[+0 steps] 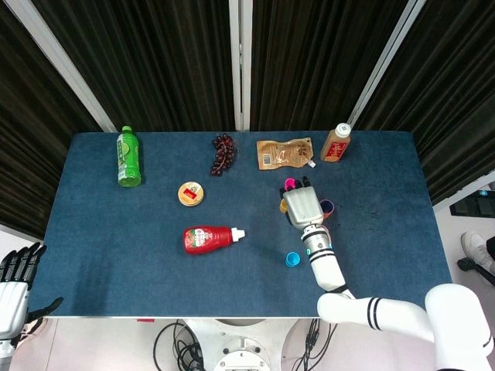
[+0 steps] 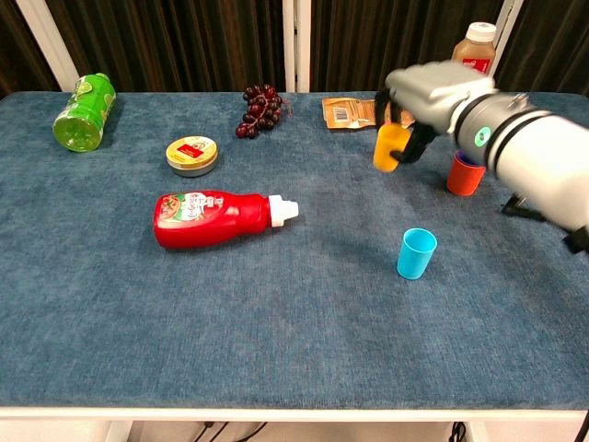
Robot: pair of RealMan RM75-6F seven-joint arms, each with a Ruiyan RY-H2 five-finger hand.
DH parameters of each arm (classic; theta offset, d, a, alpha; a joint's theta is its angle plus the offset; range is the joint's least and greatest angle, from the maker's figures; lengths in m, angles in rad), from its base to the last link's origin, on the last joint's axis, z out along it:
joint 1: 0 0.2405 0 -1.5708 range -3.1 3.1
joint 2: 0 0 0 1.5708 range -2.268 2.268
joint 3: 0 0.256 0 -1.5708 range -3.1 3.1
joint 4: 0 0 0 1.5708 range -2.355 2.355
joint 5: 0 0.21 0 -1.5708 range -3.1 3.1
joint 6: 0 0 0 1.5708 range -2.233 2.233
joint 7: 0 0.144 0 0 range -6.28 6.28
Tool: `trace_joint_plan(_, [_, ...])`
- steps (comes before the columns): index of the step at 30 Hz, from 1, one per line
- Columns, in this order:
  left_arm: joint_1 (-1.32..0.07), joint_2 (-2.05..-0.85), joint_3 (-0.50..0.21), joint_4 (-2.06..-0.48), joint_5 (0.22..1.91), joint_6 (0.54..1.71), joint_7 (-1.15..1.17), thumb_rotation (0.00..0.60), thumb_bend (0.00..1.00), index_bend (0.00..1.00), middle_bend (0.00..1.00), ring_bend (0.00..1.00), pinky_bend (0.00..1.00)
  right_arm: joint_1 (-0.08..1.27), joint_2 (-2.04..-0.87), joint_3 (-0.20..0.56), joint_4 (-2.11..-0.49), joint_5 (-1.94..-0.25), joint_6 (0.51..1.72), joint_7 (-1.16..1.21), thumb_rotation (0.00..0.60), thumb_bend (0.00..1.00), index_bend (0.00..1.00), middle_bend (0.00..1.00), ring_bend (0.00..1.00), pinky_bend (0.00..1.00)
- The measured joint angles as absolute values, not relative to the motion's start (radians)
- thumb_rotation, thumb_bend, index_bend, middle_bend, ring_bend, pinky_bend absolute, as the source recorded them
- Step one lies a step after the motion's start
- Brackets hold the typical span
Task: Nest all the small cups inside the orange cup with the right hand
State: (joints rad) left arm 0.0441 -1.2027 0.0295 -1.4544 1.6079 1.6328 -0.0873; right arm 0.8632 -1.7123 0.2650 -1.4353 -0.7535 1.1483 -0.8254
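My right hand (image 2: 434,94) grips a small yellow-orange cup (image 2: 389,147) and holds it tilted above the table. In the head view that hand (image 1: 302,206) covers the cup. A red-orange cup (image 2: 466,174) with a purple inside stands just right of the hand, also visible from the head camera as the red-orange cup (image 1: 327,206). A blue cup (image 2: 416,253) stands alone nearer the front edge, the same blue cup (image 1: 291,259) below the hand. A pink cup (image 1: 290,184) peeks out beyond the fingertips. My left hand (image 1: 15,280) hangs off the table's left corner, fingers apart, holding nothing.
A red ketchup bottle (image 2: 216,219) lies on its side at mid-table. A round tin (image 2: 191,155), a green bottle (image 2: 81,112) and grapes (image 2: 259,109) sit to the left and back. A brown pouch (image 2: 348,111) and a brown drink bottle (image 2: 475,51) stand behind the hand.
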Motion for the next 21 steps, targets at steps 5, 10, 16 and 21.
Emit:
trace_joint_plan(5, [0.045,-1.205,0.032,-1.453,1.612,1.632,-0.086,0.600,0.10,0.01,0.00,0.00,0.00,0.807,-1.596,0.267,-1.514,-0.796,1.197,-0.778,0.600,0.31,0.44,0.46,0.24,0.15])
trace_joint_plan(10, [0.041,-1.207,0.033,-1.456,1.619,1.630,-0.075,0.600,0.10,0.01,0.00,0.00,0.00,0.747,-1.532,0.243,-1.508,-0.801,1.192,-0.711,0.600,0.31,0.44,0.46,0.24,0.15])
trace_joint_plan(16, [0.033,-1.205,0.030,-1.468,1.620,1.620,-0.062,0.600,0.10,0.01,0.00,0.00,0.00,0.729,-1.537,0.216,-1.459,-0.796,1.143,-0.675,0.600,0.31,0.44,0.46,0.24,0.15])
trace_joint_plan(21, [0.029,-1.202,0.028,-1.472,1.617,1.613,-0.059,0.600,0.10,0.01,0.00,0.00,0.00,0.730,-1.554,0.209,-1.446,-0.806,1.134,-0.673,0.600,0.31,0.45,0.46,0.24,0.15])
